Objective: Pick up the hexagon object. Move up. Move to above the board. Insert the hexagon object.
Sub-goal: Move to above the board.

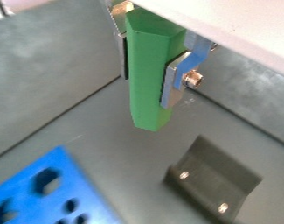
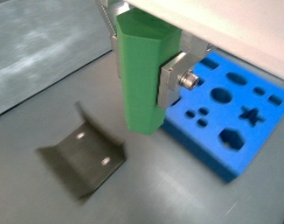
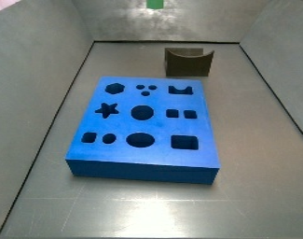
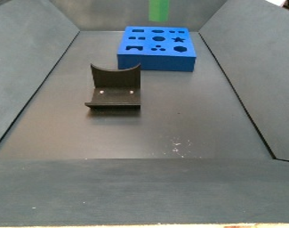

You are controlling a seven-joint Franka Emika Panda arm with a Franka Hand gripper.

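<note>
You have the hexagon object (image 2: 142, 79) clamped between the gripper's (image 1: 148, 68) silver plates, jaws closed to the peg's width, its long axis vertical and its lower end hanging free, high above the grey floor. In both side views only the peg's bottom tip pokes in at twelve o'clock, so it is already lifted well clear. The board (image 3: 141, 126) lies flat below and off to one side of the peg, not yet under it; its hexagon hole (image 3: 114, 88) sits in a corner beside the star. The fixture (image 3: 188, 62) stands apart from the board. You have open room overhead; judge the next move as a level carry toward that hole.
</note>
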